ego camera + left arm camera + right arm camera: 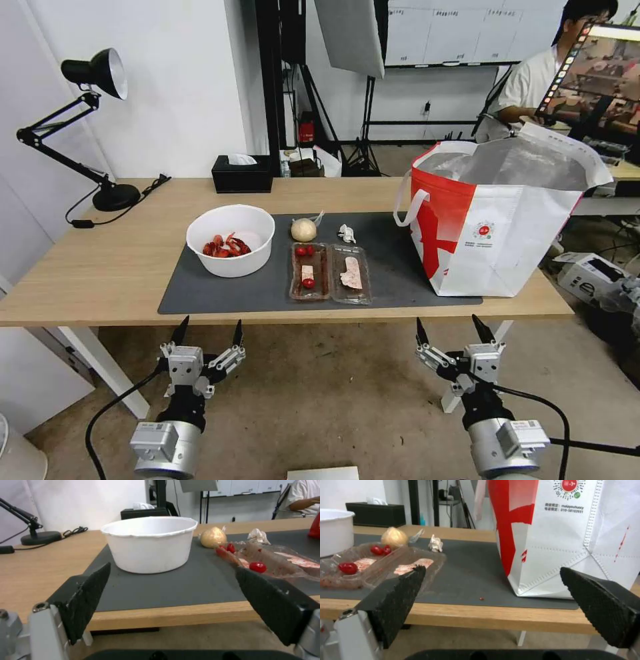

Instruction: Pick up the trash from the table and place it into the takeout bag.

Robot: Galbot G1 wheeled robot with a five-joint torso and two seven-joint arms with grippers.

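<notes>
Waiting at start: nothing bagged yet.
Bowl (pixel 231 240), trays (pixel 329 272), ball (pixel 303 229), wrapper (pixel 347 233) sit mid-frame on table (pixel 100 267); takeout bag (pixel 493 227) right; left gripper (pixel 208 331), right gripper (pixel 453 328) spread wide, empty, bottom of frame.

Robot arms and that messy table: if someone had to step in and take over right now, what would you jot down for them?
Left gripper and right gripper: both open, empty, held in front of the table's near edge.
On the grey mat: white bowl of red scraps, two clear trays, beige ball, small crumpled wrapper.
Takeout bag stands open at the mat's right end.
Done: nothing picked up yet.
Left: every piece into the bag.
</notes>
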